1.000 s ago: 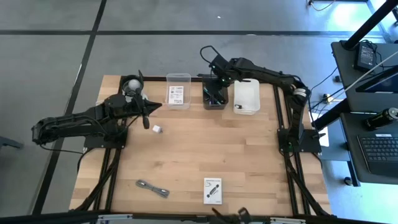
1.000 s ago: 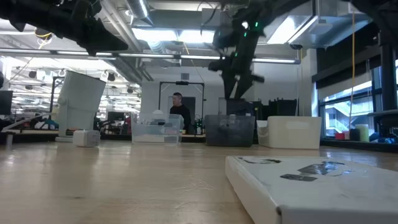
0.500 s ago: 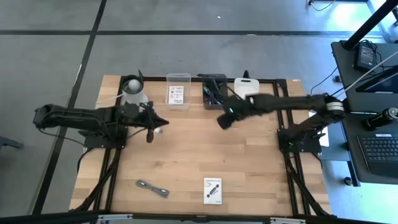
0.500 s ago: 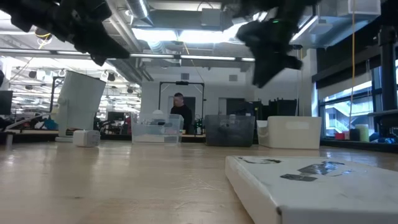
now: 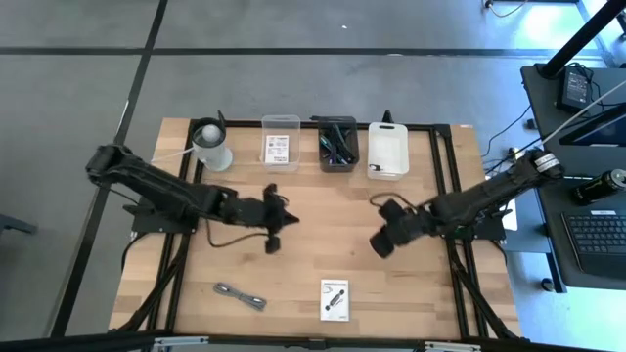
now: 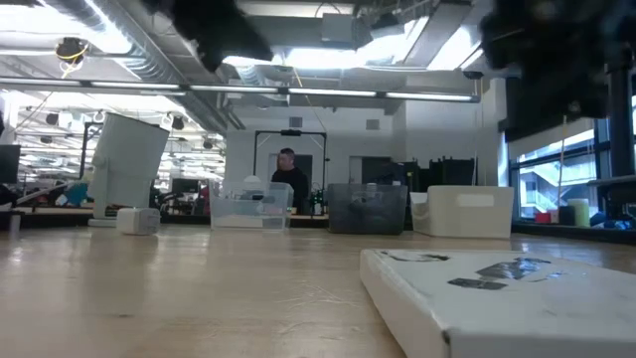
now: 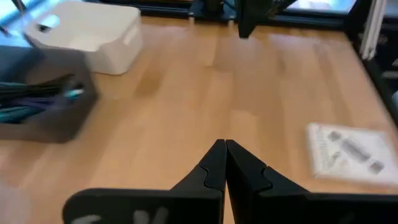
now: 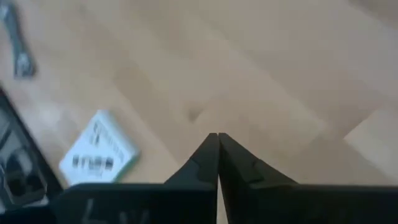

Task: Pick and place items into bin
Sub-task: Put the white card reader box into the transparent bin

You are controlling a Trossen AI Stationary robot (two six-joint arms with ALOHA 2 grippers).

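Observation:
Both grippers hover shut over bare wood in mid-table and hold nothing. My left gripper (image 5: 275,233) (image 7: 224,148) is left of centre. My right gripper (image 5: 380,241) (image 8: 217,142) is right of centre, on the far side of a white card with black print (image 5: 335,299) (image 8: 99,149) (image 7: 347,149) that lies flat by the near edge. A grey strip (image 5: 240,295) (image 8: 17,42) lies flat to the card's left. A second white card (image 5: 280,149) lies in the clear bin (image 5: 281,125). The dark bin (image 5: 338,145) (image 7: 37,106) holds black and teal items.
Three bins line the far edge: clear, dark, and a white bin (image 5: 387,152) (image 7: 87,37). A white cup (image 5: 210,145) stands at the far left corner. A small white cube (image 6: 137,220) sits near it. A person (image 6: 288,179) stands in the room beyond.
My right gripper has swung from above the dark bin at the far edge toward the near edge, ending right of centre near the card. My left gripper has travelled from beside the white cup toward the table's right and near side, reaching mid-table.

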